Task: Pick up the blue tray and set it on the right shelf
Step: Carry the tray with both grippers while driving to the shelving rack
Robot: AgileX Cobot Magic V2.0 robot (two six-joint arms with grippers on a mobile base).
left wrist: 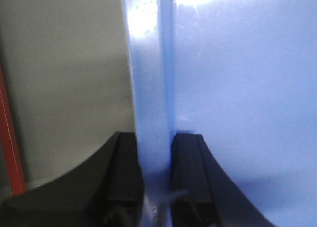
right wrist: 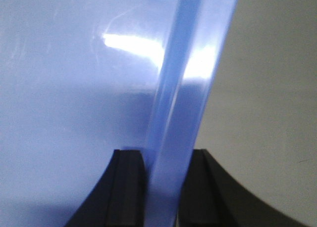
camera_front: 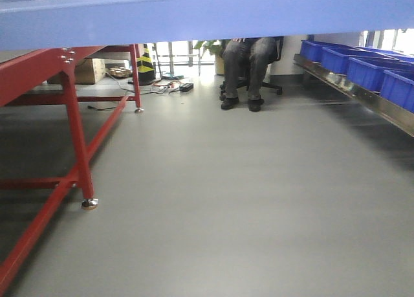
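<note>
The blue tray (camera_front: 194,15) hangs in the air and spans the whole top of the front view, its near side wall toward the camera. In the left wrist view my left gripper (left wrist: 156,153) is shut on the tray's left rim (left wrist: 151,78), one black finger on each side of the wall. In the right wrist view my right gripper (right wrist: 166,162) is shut on the tray's right rim (right wrist: 183,88) in the same way. The right shelf (camera_front: 362,96) runs along the right side of the front view, its steel rail low and off to the right of the tray.
Several deep dark blue bins (camera_front: 369,70) sit in a row on the shelf. A red-framed table (camera_front: 71,116) stands at the left. A seated person (camera_front: 249,67) is at the back, with cables (camera_front: 162,87) and a striped cone (camera_front: 145,64) beside. Grey floor (camera_front: 226,200) lies between.
</note>
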